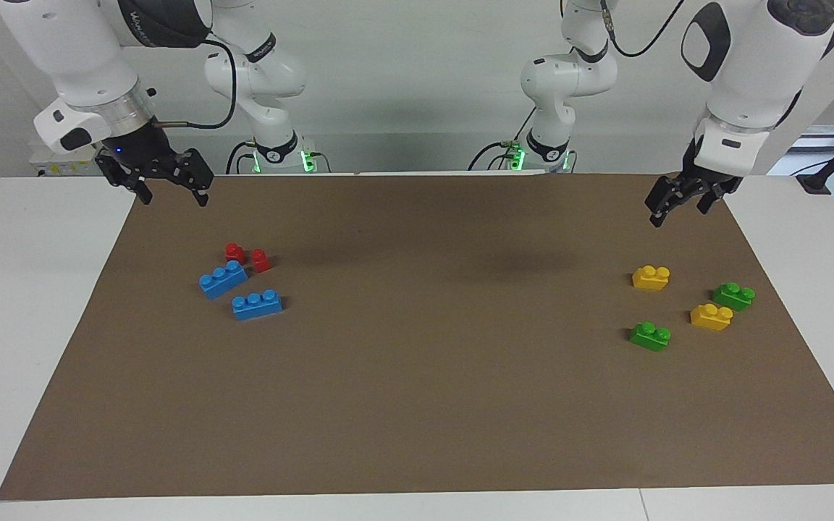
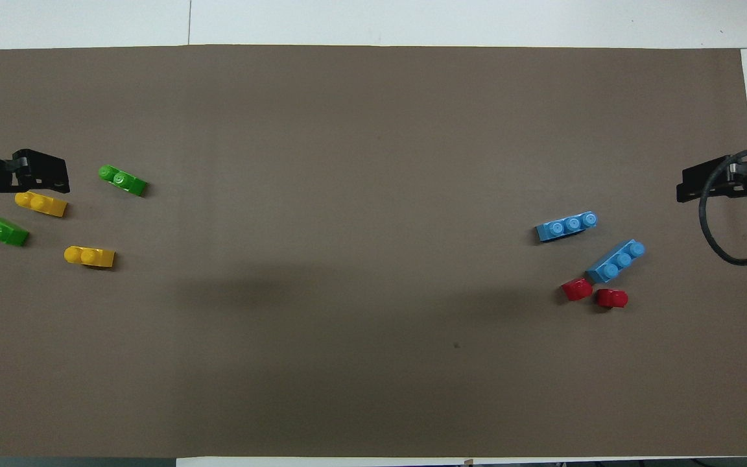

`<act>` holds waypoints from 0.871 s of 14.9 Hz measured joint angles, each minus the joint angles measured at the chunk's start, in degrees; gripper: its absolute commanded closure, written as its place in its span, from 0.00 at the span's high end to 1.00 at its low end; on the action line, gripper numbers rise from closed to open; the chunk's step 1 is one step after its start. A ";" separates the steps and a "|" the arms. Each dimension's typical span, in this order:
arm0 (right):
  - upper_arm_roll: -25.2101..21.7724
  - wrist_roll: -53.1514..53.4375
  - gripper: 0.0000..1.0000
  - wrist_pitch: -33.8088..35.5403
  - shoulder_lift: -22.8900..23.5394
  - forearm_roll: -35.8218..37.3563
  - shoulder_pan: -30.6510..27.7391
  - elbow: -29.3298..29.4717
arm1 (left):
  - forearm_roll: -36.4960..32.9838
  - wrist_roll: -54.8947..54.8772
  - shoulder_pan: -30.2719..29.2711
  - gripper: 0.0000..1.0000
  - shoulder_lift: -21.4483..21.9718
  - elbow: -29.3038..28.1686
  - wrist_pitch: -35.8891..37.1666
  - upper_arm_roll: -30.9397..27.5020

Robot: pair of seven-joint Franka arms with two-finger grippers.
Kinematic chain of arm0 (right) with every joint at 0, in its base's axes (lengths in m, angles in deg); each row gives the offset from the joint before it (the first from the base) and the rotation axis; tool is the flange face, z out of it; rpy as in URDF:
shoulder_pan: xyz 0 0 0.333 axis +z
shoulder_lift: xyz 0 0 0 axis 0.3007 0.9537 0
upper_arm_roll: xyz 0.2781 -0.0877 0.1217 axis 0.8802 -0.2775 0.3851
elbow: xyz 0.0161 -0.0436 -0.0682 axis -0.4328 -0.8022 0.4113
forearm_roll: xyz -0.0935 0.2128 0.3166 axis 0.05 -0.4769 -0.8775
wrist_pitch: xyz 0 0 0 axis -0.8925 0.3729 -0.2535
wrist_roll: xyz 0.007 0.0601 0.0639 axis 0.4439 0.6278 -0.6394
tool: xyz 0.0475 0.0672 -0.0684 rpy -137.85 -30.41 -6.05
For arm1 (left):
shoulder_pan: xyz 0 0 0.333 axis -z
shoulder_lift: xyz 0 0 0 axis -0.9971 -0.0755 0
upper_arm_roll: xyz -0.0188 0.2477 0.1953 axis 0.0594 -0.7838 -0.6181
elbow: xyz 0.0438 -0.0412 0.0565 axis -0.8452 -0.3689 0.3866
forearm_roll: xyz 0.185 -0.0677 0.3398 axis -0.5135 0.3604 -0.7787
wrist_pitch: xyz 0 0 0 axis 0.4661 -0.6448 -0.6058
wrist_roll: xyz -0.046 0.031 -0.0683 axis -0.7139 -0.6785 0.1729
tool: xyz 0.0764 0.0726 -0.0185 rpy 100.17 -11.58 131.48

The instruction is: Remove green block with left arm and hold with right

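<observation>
Brown mat point(image 1: 417, 405) covers table. Two green blocks near mat's edge at left arm's end: one point(image 1: 733, 296) closer to that edge, other point(image 1: 650, 336) farther from robots, both among two yellow bricks point(image 1: 651, 278). Left gripper point(image 1: 685, 199) hangs above mat's edge nearest left arm, fingers spread, holding nothing. Right gripper point(image 1: 171, 189) hangs above edge nearest right arm, fingers apart, empty. Blue bricks point(image 1: 223, 279) and red bricks point(image 1: 235, 252) lie at right arm's end.

The overhead view's edges cut off both arms, leaving only the left gripper point(image 2: 39, 174) and right gripper point(image 2: 704, 185).
</observation>
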State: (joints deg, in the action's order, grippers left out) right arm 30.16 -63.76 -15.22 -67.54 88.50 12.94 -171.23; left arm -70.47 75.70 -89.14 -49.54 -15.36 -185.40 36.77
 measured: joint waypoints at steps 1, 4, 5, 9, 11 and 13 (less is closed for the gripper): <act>0.00 0.00 1.00 0.18 0.00 0.07 0.00 -0.02 | 0.40 -1.58 0.01 1.00 0.89 -0.26 0.78 0.00; 0.00 0.00 1.00 0.51 0.00 0.10 0.00 -0.06 | 0.66 -6.19 0.01 1.00 2.85 -1.20 3.64 0.00; 0.00 0.00 1.00 0.53 0.00 0.10 0.00 -0.07 | 0.75 -6.88 0.01 1.00 3.34 -1.51 4.16 0.00; 0.00 -1.35 1.00 0.55 0.00 0.82 0.00 -0.07 | 4.32 -7.38 -0.03 1.00 4.87 -2.24 4.63 -0.22; 0.01 -2.62 1.00 0.55 0.00 1.81 0.01 -0.07 | 4.82 -7.38 -0.04 1.00 5.15 -2.27 4.70 -0.36; 0.02 -2.69 1.00 0.55 0.00 1.86 0.07 -0.07 | 4.90 -7.38 -0.05 1.00 5.23 -2.27 4.72 -0.36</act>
State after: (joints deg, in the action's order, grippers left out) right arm 30.18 -66.46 -14.67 -67.54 90.36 13.02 -171.30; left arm -65.58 68.32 -89.18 -44.31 -17.63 -180.68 36.40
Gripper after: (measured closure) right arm 0.000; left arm 0.000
